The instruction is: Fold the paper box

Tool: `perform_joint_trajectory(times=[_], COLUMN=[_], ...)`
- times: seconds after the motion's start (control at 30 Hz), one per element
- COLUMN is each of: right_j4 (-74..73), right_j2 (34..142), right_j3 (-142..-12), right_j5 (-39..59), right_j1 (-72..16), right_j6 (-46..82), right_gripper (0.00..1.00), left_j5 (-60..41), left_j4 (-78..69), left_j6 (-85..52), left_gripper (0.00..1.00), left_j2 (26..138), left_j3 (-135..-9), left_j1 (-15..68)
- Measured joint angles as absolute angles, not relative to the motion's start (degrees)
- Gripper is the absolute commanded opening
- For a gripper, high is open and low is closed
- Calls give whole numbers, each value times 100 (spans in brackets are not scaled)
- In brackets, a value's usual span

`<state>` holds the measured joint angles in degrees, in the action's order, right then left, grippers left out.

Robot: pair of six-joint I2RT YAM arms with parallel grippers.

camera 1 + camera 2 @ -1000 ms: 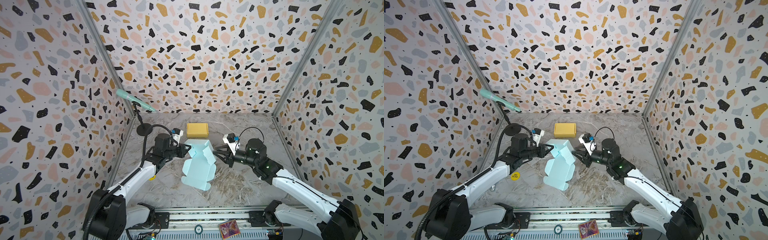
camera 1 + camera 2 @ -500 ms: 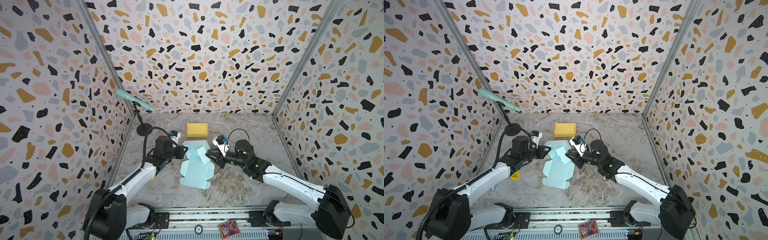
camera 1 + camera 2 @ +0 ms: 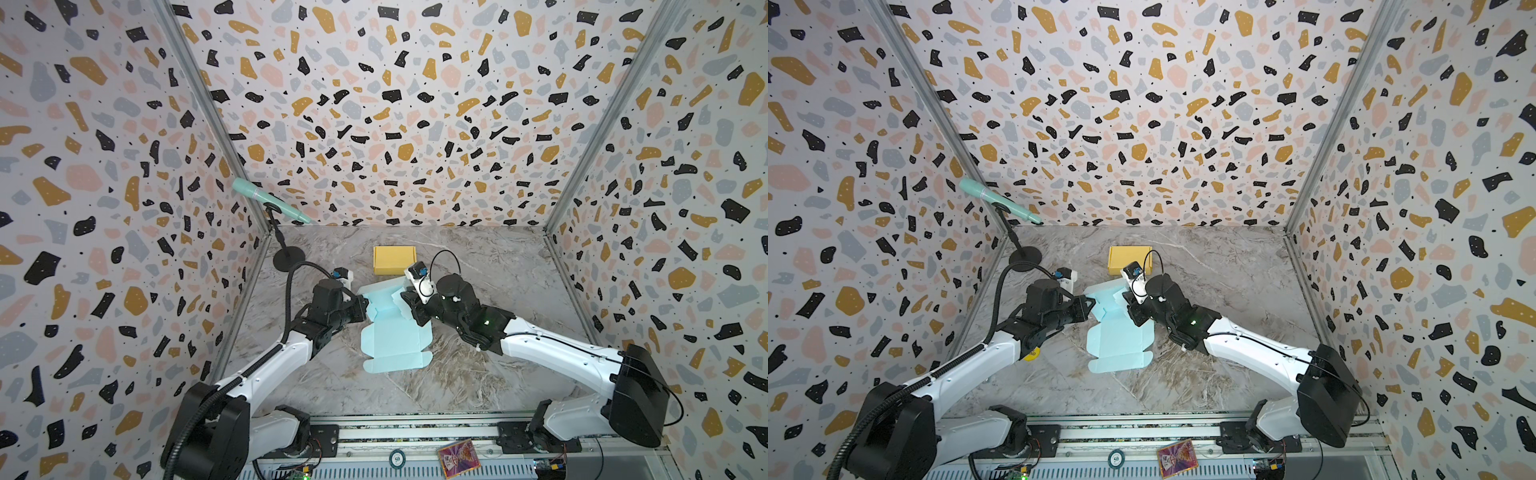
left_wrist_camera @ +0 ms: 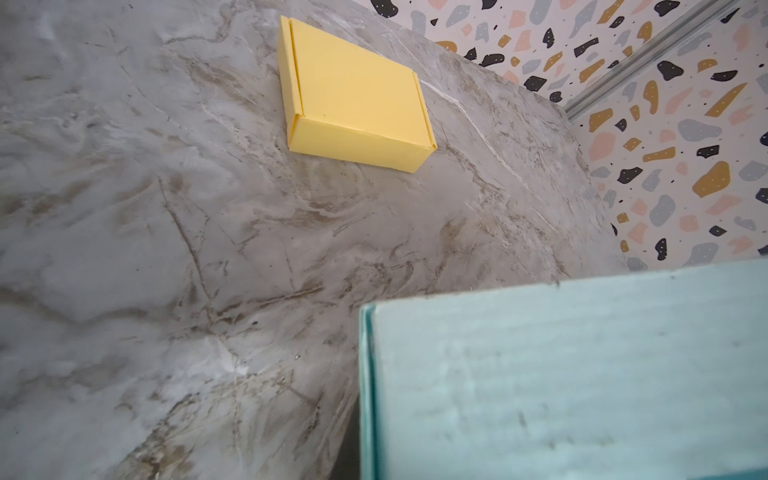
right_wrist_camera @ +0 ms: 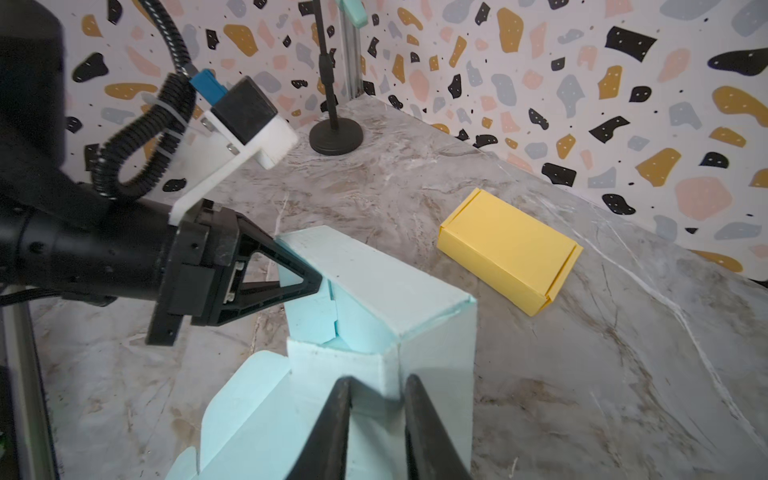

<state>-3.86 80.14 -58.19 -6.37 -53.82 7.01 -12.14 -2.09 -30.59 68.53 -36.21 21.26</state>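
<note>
Whole cell is wrapped in terrazzo-print walls [image 3: 104, 166] on three sides, and the floor of it is a grey-brown marble-look tabletop [image 3: 498, 270] that's pretty bare. Starting at the left, a mint-green microphone [image 3: 270, 201] leans on a black stand with a round base [image 3: 287, 258], tucked into the table's 10 o'clock corner. Next over, the left gripper [image 3: 362, 306] is pressed together on the left wall of the light blue paper box [image 3: 395, 345]; the right wrist view shows its black triangular fingertips [image 5: 309, 286] pinching that panel. The box sits around the middle of the table, a touch left of centre. Its near half lies flat on the marble, and its far end is stood up into walls. At 12 o'clock from it, close but not touching, there's a closed yellow box [image 3: 394, 259] lying flat. At the blue box's 3 o'clock side, the right gripper [image 3: 409, 305] has its jaws a little apart with the box's raised corner between them. Can't tell if it's actually squeezing. Down at 6 o'clock, a metal rail [image 3: 415, 428] runs along the front edge, with a colourful card [image 3: 458, 460] lying on it.
</note>
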Motion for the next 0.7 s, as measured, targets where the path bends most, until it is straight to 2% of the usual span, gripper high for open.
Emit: perform_joint_trajectory(times=[0.4, 0.7], right_j4=[189, 432], right_j2=[8381, 8761], right_j3=[-5955, -6309], right_j5=[-1861, -3002], right_j1=[-5599, -5881], right_j6=[768, 766], right_gripper=[27, 24], left_j5=[-797, -521], left_j4=[-134, -183], left_j6=[-3138, -3310], left_gripper=[0, 0], left_j2=[6814, 6818], left_j3=[-3581, -3581], left_j1=[2445, 2668])
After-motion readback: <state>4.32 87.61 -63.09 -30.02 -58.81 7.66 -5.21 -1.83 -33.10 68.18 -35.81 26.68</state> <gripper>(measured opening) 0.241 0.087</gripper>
